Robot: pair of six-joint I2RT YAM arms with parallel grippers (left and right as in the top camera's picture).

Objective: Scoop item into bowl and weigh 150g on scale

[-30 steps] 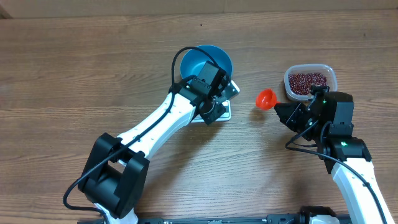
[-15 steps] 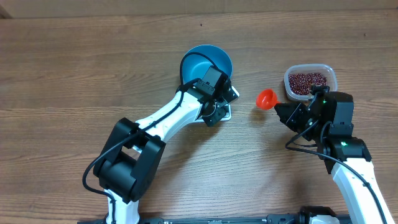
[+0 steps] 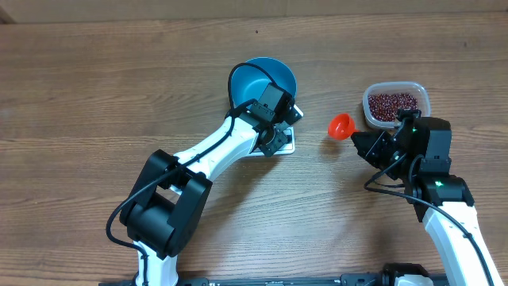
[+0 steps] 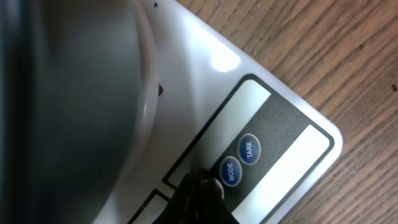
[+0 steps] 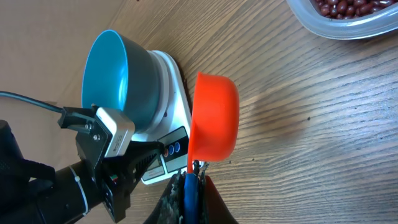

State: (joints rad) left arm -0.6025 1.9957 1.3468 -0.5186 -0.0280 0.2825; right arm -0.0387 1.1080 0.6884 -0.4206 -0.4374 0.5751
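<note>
The blue bowl [image 3: 262, 79] stands on the white scale [image 3: 289, 144], empty inside. My left gripper [image 3: 274, 141] is shut, and its tip [image 4: 208, 186] rests on the scale's dark button panel [image 4: 273, 155] just beside the MODE button [image 4: 229, 171]. The bowl's underside [image 4: 74, 93] fills the left of that view. My right gripper [image 5: 194, 177] is shut on the blue handle of an orange scoop [image 5: 214, 115], held above the table right of the scale. Seen from overhead, the scoop [image 3: 340, 125] has nothing in it. The beans [image 3: 394, 103] lie in a clear tub.
The clear plastic tub [image 3: 422, 94] stands at the right, just behind my right arm [image 3: 425, 155]. My left arm [image 3: 214, 151] reaches diagonally from the front toward the scale. Bare wooden tabletop [image 3: 95, 95] surrounds everything.
The left arm's elbow swung right and its gripper settled on the scale's button panel. The right arm and scoop have not moved.
</note>
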